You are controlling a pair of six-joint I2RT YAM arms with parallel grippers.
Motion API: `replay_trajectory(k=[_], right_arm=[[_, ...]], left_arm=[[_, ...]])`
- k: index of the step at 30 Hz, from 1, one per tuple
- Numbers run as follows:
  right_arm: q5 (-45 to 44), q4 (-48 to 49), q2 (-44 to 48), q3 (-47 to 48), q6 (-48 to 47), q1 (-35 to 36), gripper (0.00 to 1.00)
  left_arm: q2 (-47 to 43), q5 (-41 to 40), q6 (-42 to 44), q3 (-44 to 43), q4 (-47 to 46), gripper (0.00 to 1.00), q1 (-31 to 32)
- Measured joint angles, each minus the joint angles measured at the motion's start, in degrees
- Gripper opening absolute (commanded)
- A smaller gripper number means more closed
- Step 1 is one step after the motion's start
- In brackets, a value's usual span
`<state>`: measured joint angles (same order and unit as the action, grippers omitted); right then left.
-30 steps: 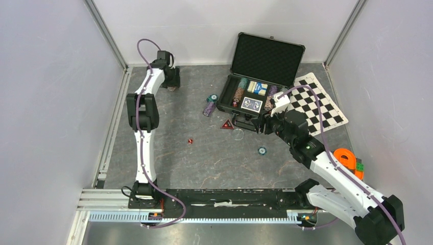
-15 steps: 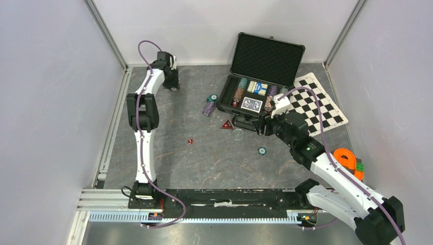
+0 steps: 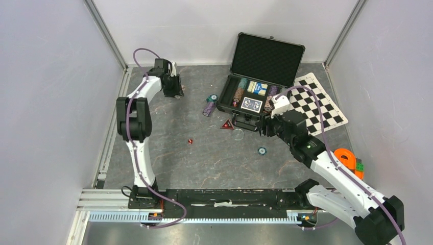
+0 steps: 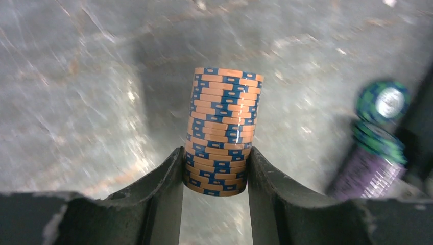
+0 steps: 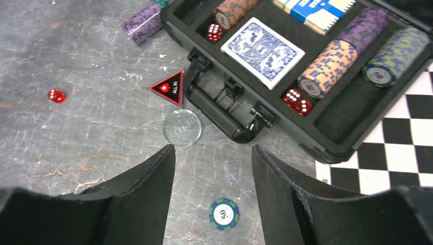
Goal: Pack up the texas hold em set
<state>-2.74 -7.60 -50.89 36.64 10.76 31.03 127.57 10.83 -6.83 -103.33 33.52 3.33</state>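
At the far left of the counter [image 3: 168, 153], the left end effector [image 4: 214, 151] is clamped on the lower part of a stack of orange-and-blue chips [image 4: 224, 122], one finger pressed to each side. To its right a lone red die [image 3: 190, 141] lies on open stone. Further right, a purple chip roll [image 3: 208, 108] lies on its side just beside the left end of the black case [image 5: 327, 150], with a green chip [image 3: 212, 98] next to it. The red triangular marker [image 5: 169, 88] and a clear disc [image 5: 182, 127] sit just in front of the case handle [image 5: 224, 109]. The case stands open near the back wall, its foam lid [image 3: 268, 56] raised; inside are rolls of chips, a blue card deck [image 5: 263, 51] and red dice [image 5: 297, 100]. A single green chip [image 5: 224, 214] lies in front of the case. The right end effector [image 5: 212, 148] hangs above the counter near the handle, jaws spread wide with nothing between them. Rightmost are the checkered mat [image 3: 319, 99] and an orange ring [image 3: 346, 157].
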Motion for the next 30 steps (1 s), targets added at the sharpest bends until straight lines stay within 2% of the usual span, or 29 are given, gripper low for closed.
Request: replay_trajectory(k=[5,8,12,17,25,30], right_arm=[[-4.2,-3.5,-0.1,2.6,-0.1,0.0,0.62],[-5.4,-4.3,0.2,2.8,-0.1,0.0,0.61],[-5.5,-5.2,0.6,2.8,-0.1,0.0,0.61],[-5.3,-5.4,0.9,2.8,-0.1,0.0,0.62],[-4.6,-5.4,1.0,2.8,0.0,0.0,0.61],[-4.5,-5.4,1.0,2.8,0.1,0.0,0.61]], left_arm=[[-13.9,1.6,-4.6,12.4,-6.4,0.22,4.4],[-19.4,2.9,-7.4,15.2,-10.4,0.22,8.6],[-21.0,6.1,-10.8,15.2,-16.0,0.22,14.2],[-17.0,9.0,-13.9,12.8,-17.0,0.23,17.3],[-3.5,8.9,-16.1,2.7,-17.4,0.22,17.8],[1.2,9.2,-16.7,0.0,-17.1,0.21,17.8]])
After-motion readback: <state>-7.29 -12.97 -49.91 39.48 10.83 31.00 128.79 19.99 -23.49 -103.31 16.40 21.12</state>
